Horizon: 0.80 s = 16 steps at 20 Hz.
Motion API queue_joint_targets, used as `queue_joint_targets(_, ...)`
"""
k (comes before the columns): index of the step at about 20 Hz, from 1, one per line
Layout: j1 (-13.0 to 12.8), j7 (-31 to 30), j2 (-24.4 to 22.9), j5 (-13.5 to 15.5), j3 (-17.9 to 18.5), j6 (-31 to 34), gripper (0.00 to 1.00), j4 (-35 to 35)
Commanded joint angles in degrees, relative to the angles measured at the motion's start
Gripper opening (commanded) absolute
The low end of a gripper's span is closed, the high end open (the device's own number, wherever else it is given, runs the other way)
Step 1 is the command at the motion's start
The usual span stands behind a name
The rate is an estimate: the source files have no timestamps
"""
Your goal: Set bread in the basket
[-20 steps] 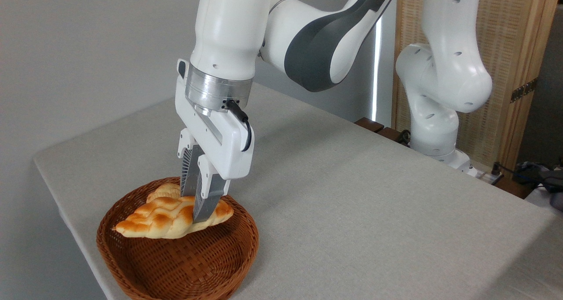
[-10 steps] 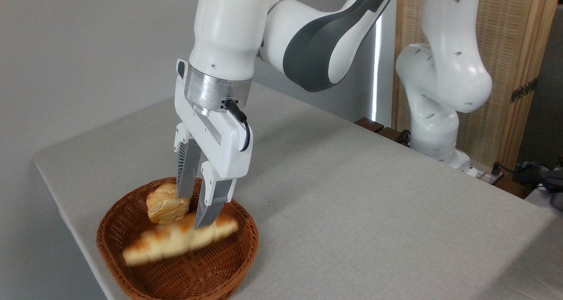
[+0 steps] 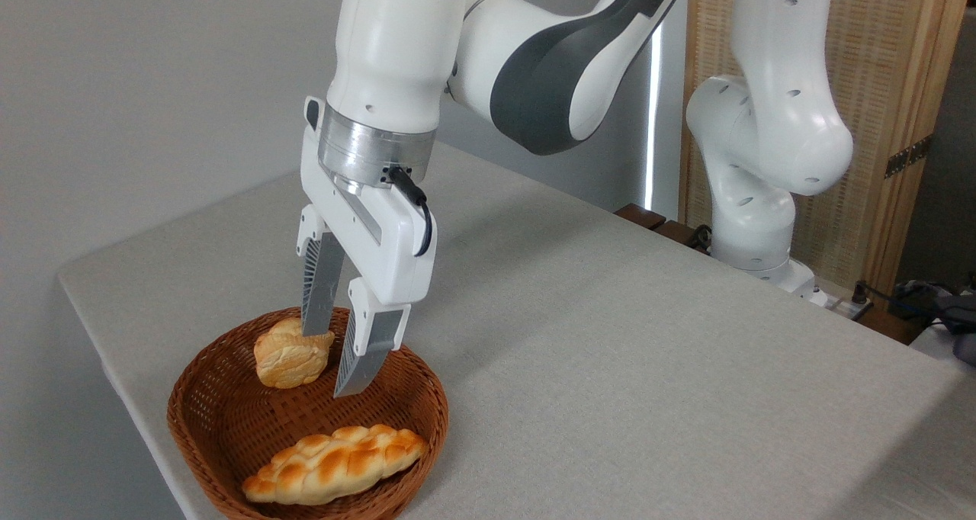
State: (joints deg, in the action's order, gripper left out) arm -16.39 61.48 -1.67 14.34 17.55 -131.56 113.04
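A: Lying in the wicker basket [image 3: 200,398], item one: braided loaf [image 3: 335,463], golden-orange crust with pale seams, pointed at both ends. Position?

B: Near side of the basket floor, lengthwise along the front wall, left tip low against the weave, right tip close under the braided rim. Free of the pincer [image 3: 329,363]; clear air between them.

A: Item two?

B: Small round bun [image 3: 292,361], pale golden, at the far side of the same basket, well apart from the loaf. The rear finger [image 3: 319,287] crosses in front of its top; touching or not, cannot tell.

A: Pincer state?

B: Released. Two ribbed grey fingers spread, tips pointing down over the basket's middle, nothing between them. White housing above, black cable looped at its side.

A: Carrier?

B: Grey cloth-textured surface [image 3: 610,337]; basket sits near its front left corner. Arm base [image 3: 751,223] stands at the far right edge, a slatted wooden screen [image 3: 877,85] behind it.
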Motion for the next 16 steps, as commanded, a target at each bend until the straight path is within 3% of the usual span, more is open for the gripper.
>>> queue_joint_targets(1, -0.31, -2.32, -1.94, 0.43, 0.38, 6.81, 1.00, -2.90)
queue_joint_targets(5, 0.13, -7.95, -1.41, -0.18, 0.91, 21.22, 1.00, -10.89)
queue_joint_targets(9, 0.31, -15.57, -1.15, -3.25, 0.30, 28.45, 1.00, -14.86)
queue_joint_targets(12, 0.57, -25.87, -0.01, -9.05, -4.79, 31.62, 1.00, -17.33)
queue_joint_targets(14, 3.02, -29.22, 0.00, -12.57, -9.35, 33.38, 1.00, -17.59)
queue_joint_targets(16, 7.40, -29.23, -0.09, -12.84, -14.45, 35.13, 1.00, -18.38)
